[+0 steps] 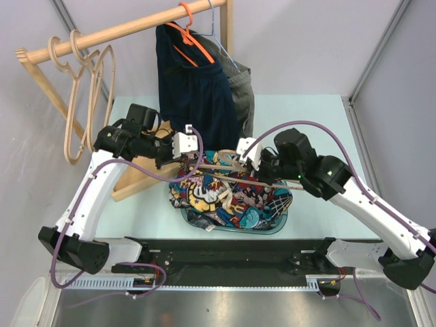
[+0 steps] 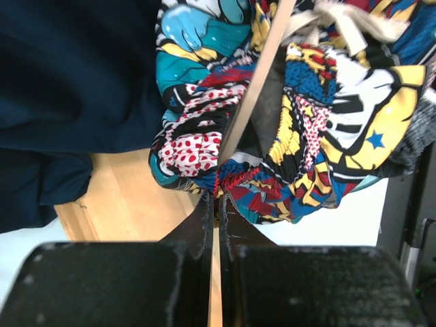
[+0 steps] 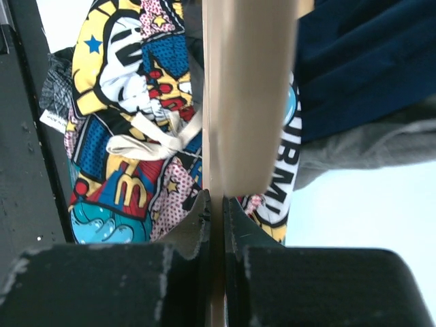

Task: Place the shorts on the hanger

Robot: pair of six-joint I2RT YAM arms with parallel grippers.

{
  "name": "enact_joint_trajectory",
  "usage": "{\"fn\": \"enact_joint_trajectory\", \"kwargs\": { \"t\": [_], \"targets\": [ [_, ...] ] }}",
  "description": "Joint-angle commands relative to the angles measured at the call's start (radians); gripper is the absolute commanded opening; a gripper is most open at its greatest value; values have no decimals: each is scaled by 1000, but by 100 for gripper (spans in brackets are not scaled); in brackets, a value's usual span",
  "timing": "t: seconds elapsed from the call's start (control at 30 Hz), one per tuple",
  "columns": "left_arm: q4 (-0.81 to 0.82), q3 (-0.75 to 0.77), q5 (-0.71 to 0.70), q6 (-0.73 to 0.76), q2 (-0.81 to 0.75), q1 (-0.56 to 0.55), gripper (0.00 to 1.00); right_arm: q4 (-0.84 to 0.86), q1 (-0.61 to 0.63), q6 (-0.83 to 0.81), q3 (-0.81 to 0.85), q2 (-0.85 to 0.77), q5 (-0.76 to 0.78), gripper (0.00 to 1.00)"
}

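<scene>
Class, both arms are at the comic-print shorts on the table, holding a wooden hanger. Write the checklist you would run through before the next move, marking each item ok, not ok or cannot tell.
1. Left gripper shut on the thin bar of the wooden hanger: ok.
2. Right gripper shut on the hanger too: ok.
3. Bar threaded through the shorts: cannot tell; it runs into the bunched fabric.
4. Shorts lifted and hanging: not ok; they lie crumpled on the table.
5. Lift path clear of the navy garment: cannot tell; it hangs close behind.
</scene>
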Motion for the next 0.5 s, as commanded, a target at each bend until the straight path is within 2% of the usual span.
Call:
{"fn": "enact_joint_trajectory", "kwargs": {
  "t": [0.0, 0.1, 0.17, 0.2, 0.23, 0.27, 0.3, 0.4, 0.47],
  "targets": [
    [-42, 62, 58, -23, -7, -19, 0, 129, 13, 28, -7, 6, -13, 0],
    [-55, 46, 58, 7, -30, -56, 1, 200, 13, 39, -25, 16, -33, 0],
    [-41, 49, 59, 1, -37, -80, 6, 258, 15, 53, -37, 23, -65, 0],
    [-41, 56, 67, -6, -37, -85, 11, 296, 15, 59, -51, 32, -78, 0],
    [-39, 62, 90, -10, -38, -87, 23, 313, 15, 59, -57, 35, -108, 0],
    [-33, 65, 93, -22, -37, -87, 29, 333, 15, 61, -66, 38, -125, 0],
    [-4, 60, 88, -59, -40, -87, 39, 364, 15, 55, -82, 36, -139, 0],
    [10, 22, 87, -50, -50, -56, 55, 407, 5, 39, -105, 24, -190, 0],
    [23, -15, 127, -23, -73, 1, 60, 418, -14, 32, -126, 15, -229, 0]
  ]
}}
